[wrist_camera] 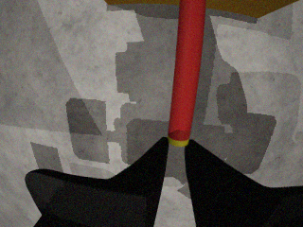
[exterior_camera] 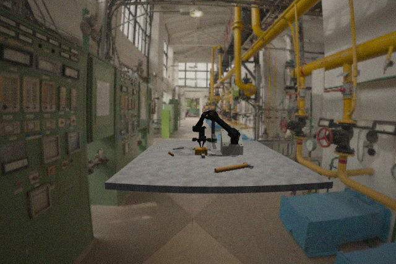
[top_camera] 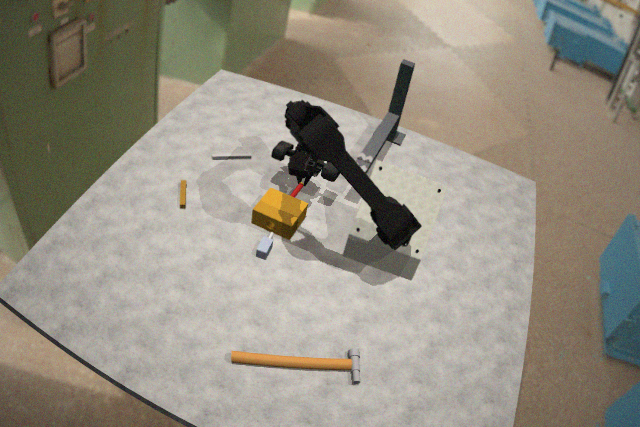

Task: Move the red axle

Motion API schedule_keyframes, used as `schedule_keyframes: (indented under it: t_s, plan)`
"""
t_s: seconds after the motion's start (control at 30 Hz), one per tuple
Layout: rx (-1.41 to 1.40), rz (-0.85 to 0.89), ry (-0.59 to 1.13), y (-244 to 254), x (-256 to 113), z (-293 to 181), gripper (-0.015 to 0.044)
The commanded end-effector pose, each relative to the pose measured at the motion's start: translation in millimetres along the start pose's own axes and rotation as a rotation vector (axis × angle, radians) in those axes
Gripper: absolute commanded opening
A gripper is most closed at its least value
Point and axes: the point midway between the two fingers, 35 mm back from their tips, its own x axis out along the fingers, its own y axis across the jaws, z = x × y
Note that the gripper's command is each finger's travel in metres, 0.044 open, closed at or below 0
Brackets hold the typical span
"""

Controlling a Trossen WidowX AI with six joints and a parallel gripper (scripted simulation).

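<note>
The gripper (top_camera: 302, 182) (exterior_camera: 201, 146) (wrist_camera: 176, 144) grips the yellow-tipped end of the red axle (top_camera: 297, 189) (wrist_camera: 187, 71), a smooth, slim cylinder. From above, its long axis runs from the yellow, box-shaped beam (top_camera: 279, 211) (exterior_camera: 201, 151) (wrist_camera: 227, 6) toward one o'clock. The table (top_camera: 180, 308) (exterior_camera: 179, 178) (wrist_camera: 28, 71) looks mottled grey.

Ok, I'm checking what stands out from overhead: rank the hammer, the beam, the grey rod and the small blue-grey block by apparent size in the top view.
1. Hammer
2. Yellow beam
Unsure: grey rod and blue-grey block; the rod looks longer, the block broader.
</note>
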Motion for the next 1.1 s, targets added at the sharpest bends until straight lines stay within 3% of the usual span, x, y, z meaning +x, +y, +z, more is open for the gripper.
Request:
schedule_keyframes:
  t_s: [0.0,0.87,1.07]
  plan:
    - [-0.004,-0.002,0.004,0,-1,-9,0.0000]
    - [-0.004,-0.002,0.001,1,12,-23,0.0000]
    - [-0.008,0.000,0.004,1,10,-23,0.0158]
